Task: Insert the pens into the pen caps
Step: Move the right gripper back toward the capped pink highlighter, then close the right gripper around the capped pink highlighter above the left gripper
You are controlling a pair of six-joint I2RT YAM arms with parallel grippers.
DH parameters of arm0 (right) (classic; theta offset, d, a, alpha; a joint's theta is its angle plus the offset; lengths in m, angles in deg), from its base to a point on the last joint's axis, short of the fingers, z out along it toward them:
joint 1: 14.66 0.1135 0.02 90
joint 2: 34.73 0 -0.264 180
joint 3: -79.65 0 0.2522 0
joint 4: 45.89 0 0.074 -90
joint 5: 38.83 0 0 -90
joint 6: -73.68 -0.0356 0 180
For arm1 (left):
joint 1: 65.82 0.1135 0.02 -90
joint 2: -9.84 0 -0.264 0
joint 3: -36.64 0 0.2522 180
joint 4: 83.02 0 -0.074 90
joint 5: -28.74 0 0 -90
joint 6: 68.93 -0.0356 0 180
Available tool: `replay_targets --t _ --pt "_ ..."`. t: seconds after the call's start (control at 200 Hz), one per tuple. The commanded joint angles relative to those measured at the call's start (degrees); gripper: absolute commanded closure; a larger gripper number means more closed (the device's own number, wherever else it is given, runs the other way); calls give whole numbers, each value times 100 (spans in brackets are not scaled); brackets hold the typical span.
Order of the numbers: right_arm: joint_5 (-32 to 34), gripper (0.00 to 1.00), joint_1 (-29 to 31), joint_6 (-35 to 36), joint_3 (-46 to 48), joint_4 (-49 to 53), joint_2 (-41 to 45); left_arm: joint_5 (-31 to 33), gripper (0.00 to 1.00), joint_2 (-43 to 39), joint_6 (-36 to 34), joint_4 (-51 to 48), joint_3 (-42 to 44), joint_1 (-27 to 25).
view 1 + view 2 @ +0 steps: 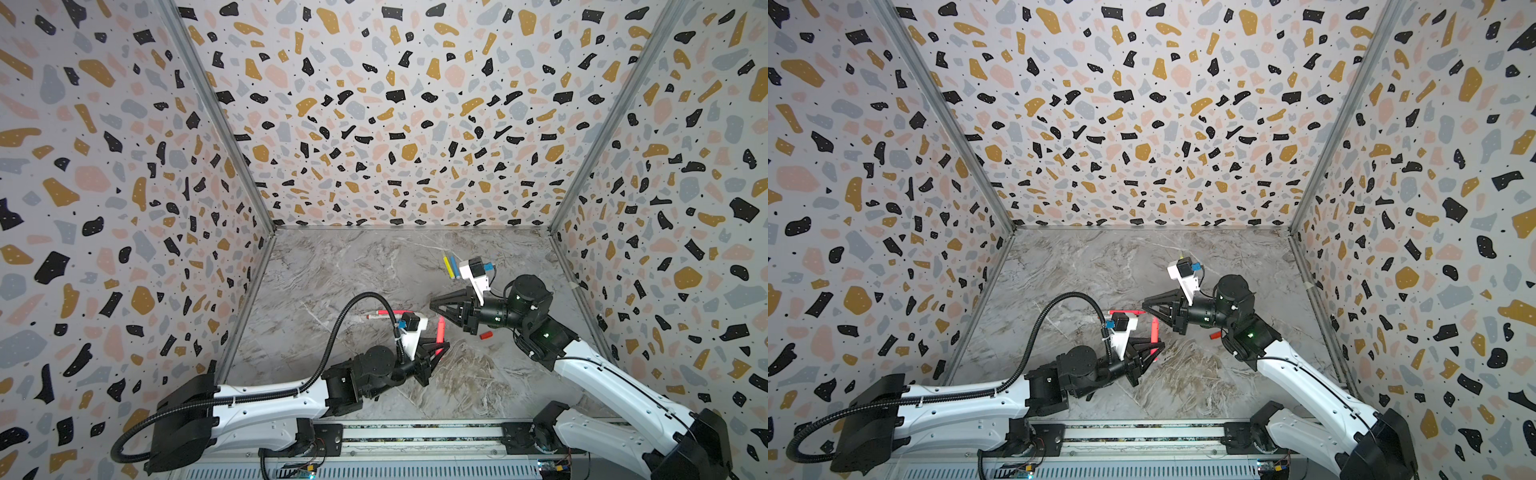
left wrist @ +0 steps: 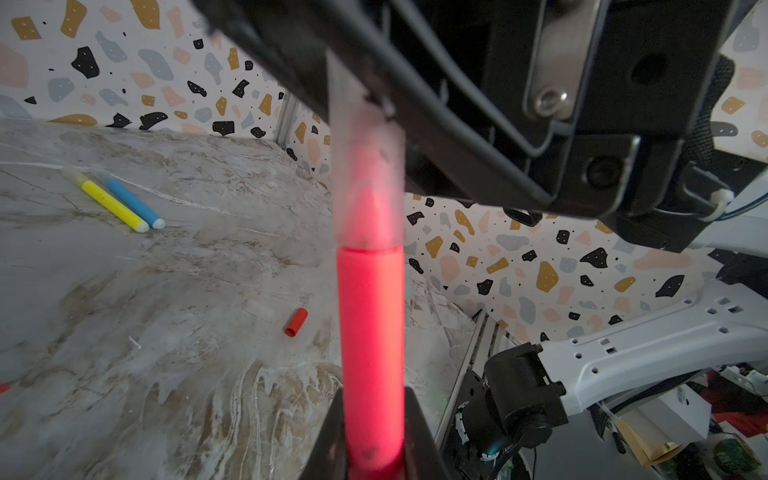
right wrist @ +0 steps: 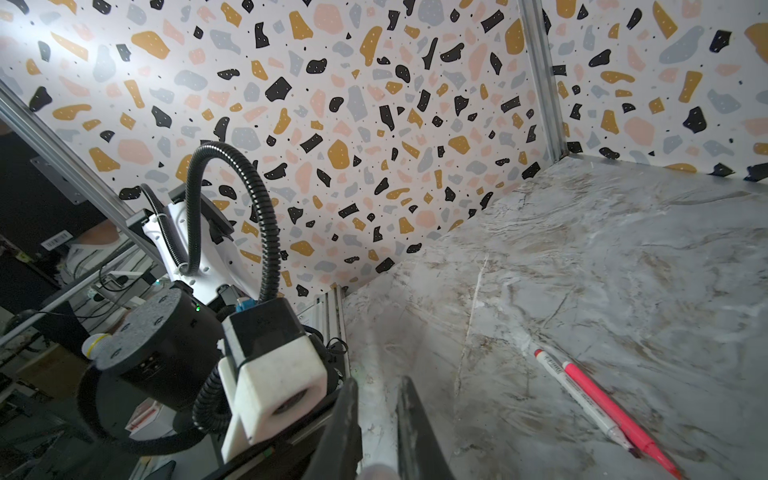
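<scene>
My left gripper is shut on a neon pink pen, which points toward the right gripper. In the left wrist view a clear pen cap sits over that pen's tip. My right gripper is shut on the clear cap. A stubby red pen cap lies on the marble table under the right arm.
Yellow and blue pens lie together at the back. A white pen and a second pink pen lie side by side behind the left wrist. A pale clear piece lies near the red cap.
</scene>
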Motion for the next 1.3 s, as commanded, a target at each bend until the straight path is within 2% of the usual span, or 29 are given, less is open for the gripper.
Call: replay_targets --t 0.0,0.125,0.285,0.385,0.491,0.726,0.926,1.081,1.186,1.292 --pt "199 92 162 141 405 215 121 455 100 -448 -93 643 -92 40" --pt "427 100 443 68 771 139 190 416 100 -565 -249 501 -289 97" --pt "793 100 807 35 1146 73 210 178 100 -699 -368 495 -448 296" --pt "937 100 966 -265 1673 -478 196 52 100 -865 -425 552 -489 475" --pt "1067 100 1225 -510 2083 -866 79 -256 100 -1033 -445 631 -511 777" --pt "1471 100 1865 -814 2514 -1538 -325 -1350 100 -1189 -19 1687 -300 1363" --pt "1474 100 1983 -807 2457 -1674 -584 -1369 100 -1369 -12 1572 -284 1547" --pt "1582 100 1991 -503 2036 -1117 -444 -1105 100 -1392 -404 665 -459 1560" --pt "1873 85 1899 -117 1423 -250 -133 -891 100 -1288 -599 54 -347 1561" --pt "1912 62 1539 109 931 226 288 -887 100 -1218 -597 -233 -100 1557"
